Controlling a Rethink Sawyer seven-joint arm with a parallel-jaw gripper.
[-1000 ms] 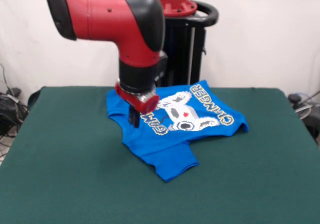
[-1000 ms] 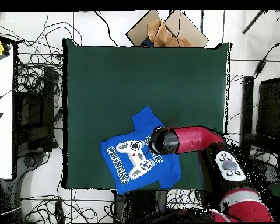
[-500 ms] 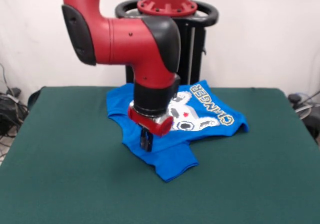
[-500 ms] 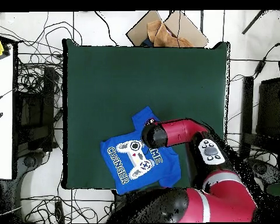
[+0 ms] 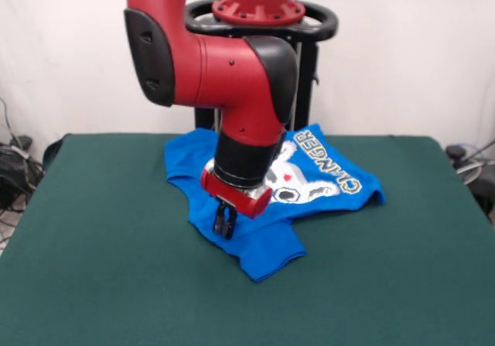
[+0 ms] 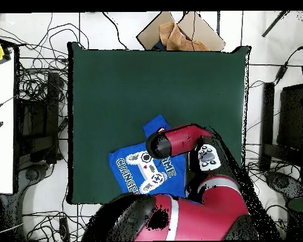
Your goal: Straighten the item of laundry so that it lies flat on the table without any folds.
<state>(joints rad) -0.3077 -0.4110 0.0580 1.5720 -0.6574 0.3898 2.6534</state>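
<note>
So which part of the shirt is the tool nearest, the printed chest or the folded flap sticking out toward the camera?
The tool hangs by the plain blue folded flap of the shirt, not its white print.

One blue T-shirt, one green table, one red arm with one hand

Since one second ago the arm has moved only a little over the blue T-shirt. The gripper has come lower and now sits over the folded front part, near the printed controller.
</note>
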